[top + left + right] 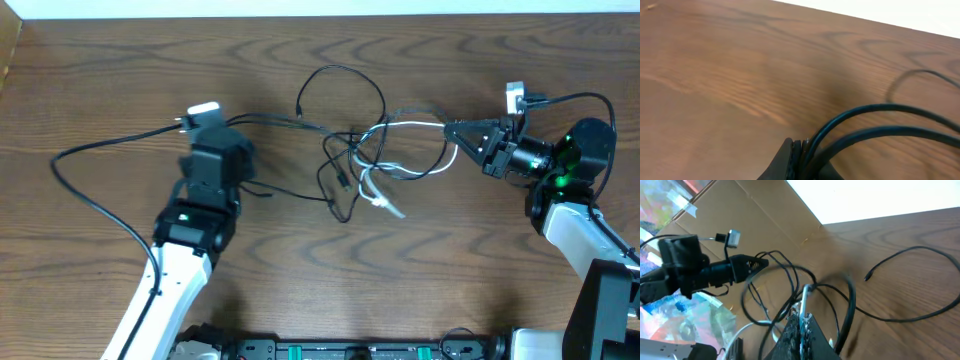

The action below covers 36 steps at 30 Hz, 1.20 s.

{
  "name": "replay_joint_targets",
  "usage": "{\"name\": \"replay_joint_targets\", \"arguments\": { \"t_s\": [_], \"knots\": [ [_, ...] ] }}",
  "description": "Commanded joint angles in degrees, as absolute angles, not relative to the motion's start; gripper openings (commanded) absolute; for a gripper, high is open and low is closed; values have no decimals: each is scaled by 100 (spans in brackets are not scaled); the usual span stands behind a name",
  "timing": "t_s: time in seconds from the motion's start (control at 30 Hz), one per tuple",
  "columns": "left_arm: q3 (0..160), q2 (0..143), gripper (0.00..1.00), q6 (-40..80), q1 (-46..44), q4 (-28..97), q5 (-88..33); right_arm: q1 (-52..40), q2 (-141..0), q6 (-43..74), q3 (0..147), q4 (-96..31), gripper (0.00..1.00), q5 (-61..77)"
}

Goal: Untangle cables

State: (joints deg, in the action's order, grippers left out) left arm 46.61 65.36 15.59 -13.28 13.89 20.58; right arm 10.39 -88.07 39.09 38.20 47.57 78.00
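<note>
A tangle of thin black cables [350, 150] and one white cable [412, 125] hangs over the wooden table's middle. The white cable's plug end [388, 205] sits below the tangle. My left gripper [236, 124] is left of the tangle, shut on a black cable [875, 120] that runs right into it. In the left wrist view its fingers [802, 152] pinch black cords. My right gripper [449, 128] is at the tangle's right edge, shut on the white cable [805, 297]. In the right wrist view its fingers [801, 324] show, and so does the left gripper [757, 264].
The left arm's thicker black wire [95, 200] loops over the table's left side. A cardboard box [755, 215] stands beyond the table in the right wrist view. A loose black cable [920, 250] with a small plug end curves across the wood. The table's far edge [320, 16] meets a white wall.
</note>
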Motion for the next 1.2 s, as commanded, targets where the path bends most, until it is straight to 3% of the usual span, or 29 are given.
{"name": "replay_joint_targets", "arguments": {
  "t_s": [0.0,1.17],
  "knots": [
    [4705,6473,8,1514,-864,1433,2403,1142,-8785,4027,3835,4779,1,7841],
    [4705,6473,8,1535,1625,1658,2405,1350,-8785,4025,3835,4724,1,7920]
  ]
}}
